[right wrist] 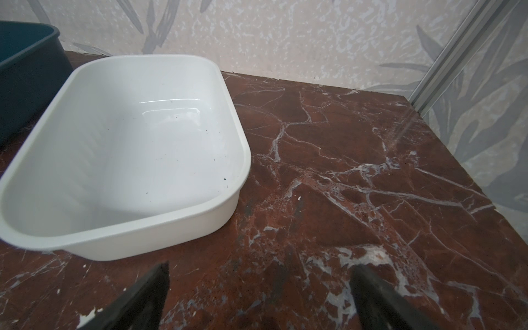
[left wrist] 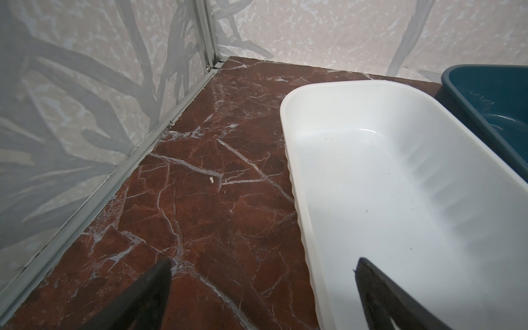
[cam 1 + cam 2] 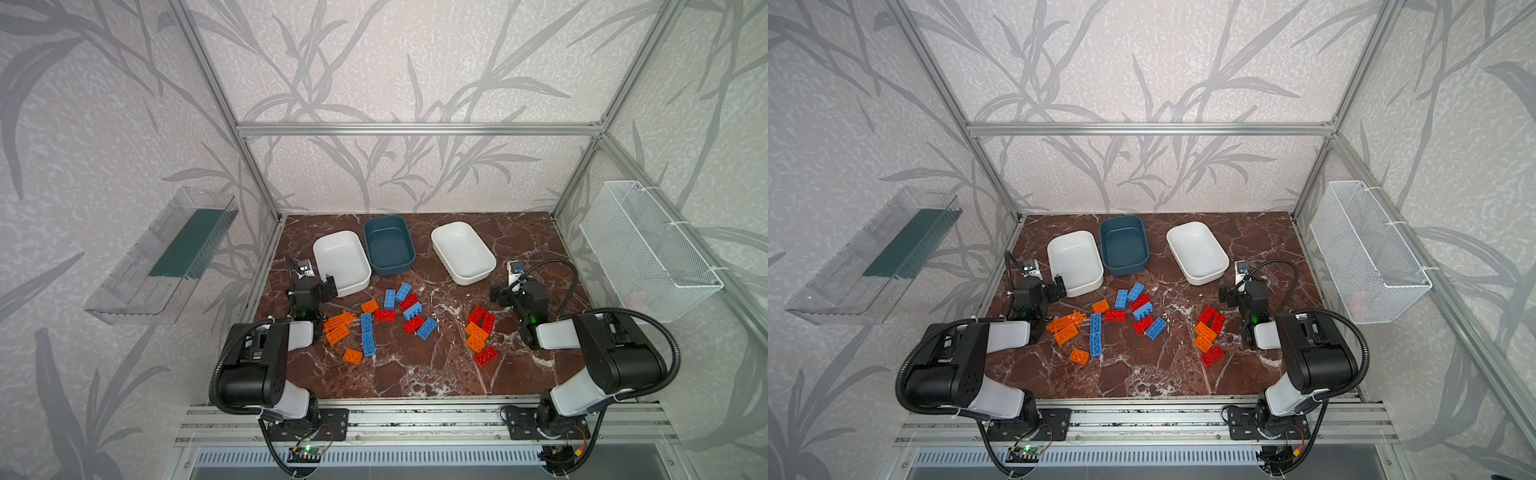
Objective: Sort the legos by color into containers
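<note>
Surface: red-brown marble tabletop (image 3: 415,374) inside an aluminium-framed cell with leaf-patterned walls.
Landmark: dark teal tub (image 3: 388,245), at the back middle of the tabletop, empty.
Left white tub (image 3: 341,264): just beside the dark teal tub on the left arm's side, rims so close that I cannot tell whether they touch; empty.
Right white tub (image 3: 463,252): on the dark teal tub's other side, with a clear gap between them; empty.
Legos (image 3: 409,302): all loose on the marble, on the arm-base side of the dark teal tub. Mixed red and blue lie nearest it, orange and blue toward the left arm, and a red-and-orange cluster toward the right arm.
Left gripper (image 2: 263,268): jaws spread wide and nothing between them, one finger over the left white tub's near corner and the other over bare marble.
Right gripper (image 1: 260,270): jaws spread wide and carrying nothing, over bare marble just short of the right white tub.
Why so: three tubs for three colours, apparently lined along the back so the bricks stay within reach of both arms. The wide jaws suit a first pick.
Progress: sorting looks unstarted, as no tub holds a brick.
Risk: bricks that touch one another may shift when a neighbour is gripped.
</note>
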{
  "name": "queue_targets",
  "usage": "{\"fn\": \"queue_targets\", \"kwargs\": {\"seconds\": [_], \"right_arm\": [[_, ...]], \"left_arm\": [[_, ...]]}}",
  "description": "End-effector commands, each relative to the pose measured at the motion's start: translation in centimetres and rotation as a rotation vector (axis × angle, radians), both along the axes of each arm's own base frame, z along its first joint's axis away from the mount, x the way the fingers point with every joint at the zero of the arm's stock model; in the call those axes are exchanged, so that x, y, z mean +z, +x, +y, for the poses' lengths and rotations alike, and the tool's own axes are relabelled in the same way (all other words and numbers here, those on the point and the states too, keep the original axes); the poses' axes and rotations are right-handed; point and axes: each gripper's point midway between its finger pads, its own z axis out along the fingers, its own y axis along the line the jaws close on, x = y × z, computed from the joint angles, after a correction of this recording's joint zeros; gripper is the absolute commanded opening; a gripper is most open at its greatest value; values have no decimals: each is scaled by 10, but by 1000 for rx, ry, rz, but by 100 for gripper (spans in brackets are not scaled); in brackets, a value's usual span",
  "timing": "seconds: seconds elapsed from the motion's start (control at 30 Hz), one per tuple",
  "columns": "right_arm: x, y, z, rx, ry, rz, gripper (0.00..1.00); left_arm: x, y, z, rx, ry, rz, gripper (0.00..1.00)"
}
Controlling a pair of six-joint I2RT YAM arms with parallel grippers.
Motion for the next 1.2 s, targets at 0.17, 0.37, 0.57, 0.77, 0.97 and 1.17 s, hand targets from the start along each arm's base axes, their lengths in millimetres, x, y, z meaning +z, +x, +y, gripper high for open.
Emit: {"fn": "queue_targets", "kwargs": {"seconds": [0.17,0.37,0.57,0.77,0.97,1.17], "right_arm": [[11,5,2,8,0,-34,99],[10,5,3,9,0,-34,99],[10,5,3,9,-1,-32,99],[11,4,3,16,2,-38,99],[41,-4,3,-31,-53,-64,99],[85,-4,-2,-134,-13,89,99]], "left_arm": [[6,4,1,-1,15,-21,99],[6,4,2,-1,15,-21,99],[6,3,1,-1,17,-17,99],[6,4,1,-1,17,-18,97],[19,8,0,-15,31,-11,93],[56,5,-9,-1,10,31,94]]}}
